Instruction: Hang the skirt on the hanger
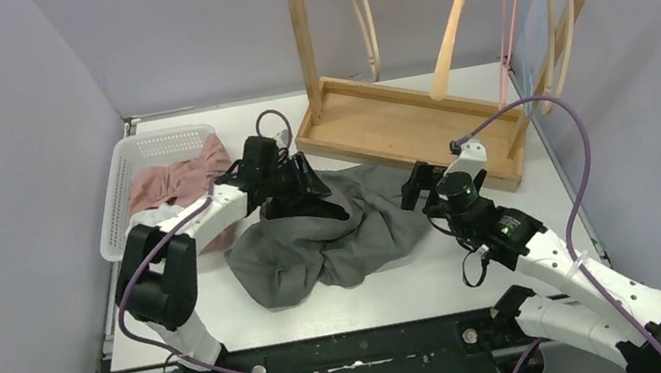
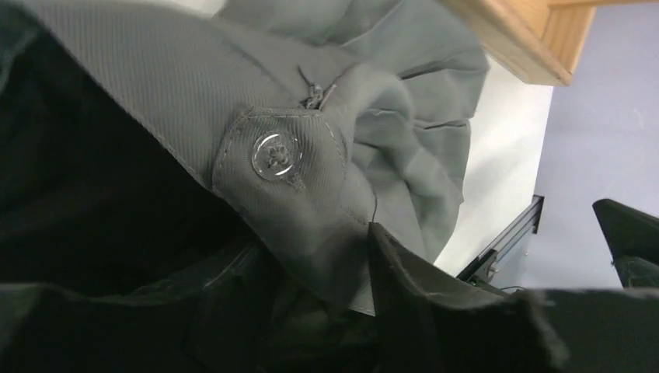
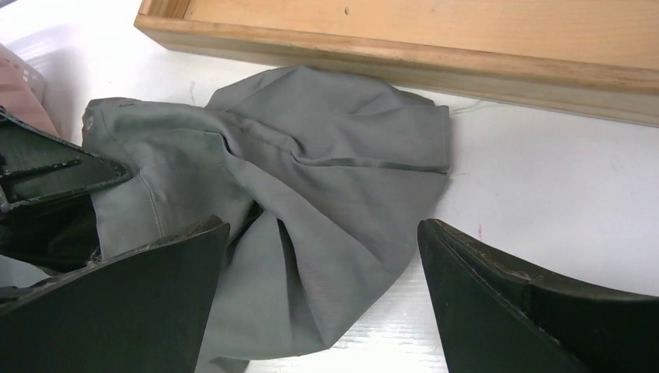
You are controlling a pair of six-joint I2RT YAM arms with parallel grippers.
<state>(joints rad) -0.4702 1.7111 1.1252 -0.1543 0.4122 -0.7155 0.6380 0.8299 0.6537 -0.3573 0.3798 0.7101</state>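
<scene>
The grey skirt (image 1: 335, 236) lies crumpled on the white table in front of the wooden rack. My left gripper (image 1: 306, 182) is partly open at its waistband at the upper left; the left wrist view shows the waistband tab with a clear button (image 2: 275, 153) in front of my fingers (image 2: 420, 287). My right gripper (image 1: 416, 187) is open at the skirt's right edge, and its fingers (image 3: 497, 295) hover well above the table. Several hangers (image 1: 456, 18) hang on the rack's top rod at the back right.
The wooden rack base (image 1: 397, 125) stands directly behind the skirt, also in the right wrist view (image 3: 404, 39). A white basket (image 1: 138, 183) with pink cloth (image 1: 178, 176) sits at the left. Grey walls close in left and right.
</scene>
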